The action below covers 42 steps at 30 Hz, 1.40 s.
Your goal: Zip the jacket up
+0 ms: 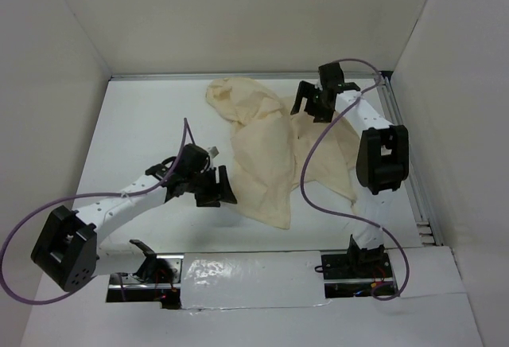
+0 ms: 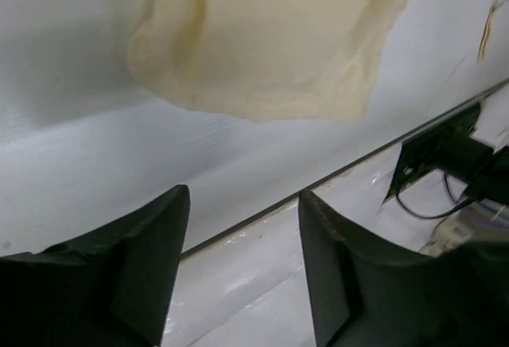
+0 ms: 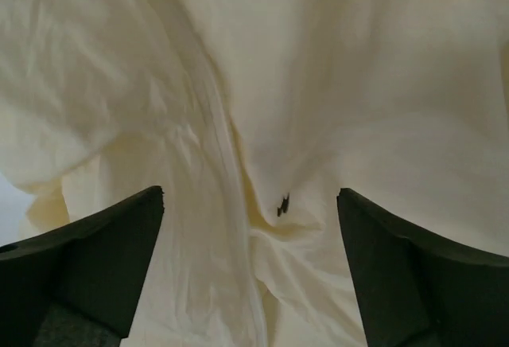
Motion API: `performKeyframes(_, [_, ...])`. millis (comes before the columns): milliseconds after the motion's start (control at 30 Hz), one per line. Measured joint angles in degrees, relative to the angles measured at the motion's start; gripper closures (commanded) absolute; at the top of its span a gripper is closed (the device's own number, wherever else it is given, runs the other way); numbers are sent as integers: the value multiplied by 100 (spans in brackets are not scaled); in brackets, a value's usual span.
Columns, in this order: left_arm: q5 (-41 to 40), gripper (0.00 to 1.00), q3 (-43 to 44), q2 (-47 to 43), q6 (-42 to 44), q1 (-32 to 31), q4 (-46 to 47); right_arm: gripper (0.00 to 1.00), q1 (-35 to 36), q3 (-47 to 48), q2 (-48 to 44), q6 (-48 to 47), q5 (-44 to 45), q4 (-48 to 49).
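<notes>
Surveying the crumpled jacket (image 1: 264,156), we cannot tell how far it is zipped; left gripper (image 2: 243,194) and right gripper (image 3: 250,193) both gape wide, holding nothing.

The jacket (image 1: 262,156) is soft, matt, creased cloth; the table (image 1: 135,124) looks smooth.

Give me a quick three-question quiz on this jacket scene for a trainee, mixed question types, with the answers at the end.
1. True or false: the left end effector holds nothing.
2. Which one hangs directly over the jacket? A) left end effector B) right end effector
3. Fill in: the right end effector's jaws stand ____.
Key: 1 true; 2 B; 3 open.
</notes>
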Motion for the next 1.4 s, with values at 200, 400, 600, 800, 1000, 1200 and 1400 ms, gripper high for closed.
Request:
performKeyframes(200, [17,8,793,610,192,-278,160,0,74,-859,-564,101,367,120])
performKeyframes(400, [254,1,1392,1423,442,-531,614,0,173,-2594,-2712,713,1005,348])
performKeyframes(600, [710,2,2098,2841,632,-553,1014,0,-170,-4815,-3759,1460,1241,531])
performKeyframes(800, [1163,3,2321,3716,726,-140,1145,0,-254,-5976,-4227,1853,1252,442])
performKeyframes(1000, [1290,2,2221,3698,752,861,1292,0,236,-6059,-4079,1862,1080,811])
performKeyframes(1200, [1231,3,2439,3773,935,1504,1207,0,1534,-5899,-3650,1738,404,1244])
performKeyframes(1400, [1300,1,2404,3510,1158,1639,1106,0,2151,-5425,-3595,1672,140,1375])
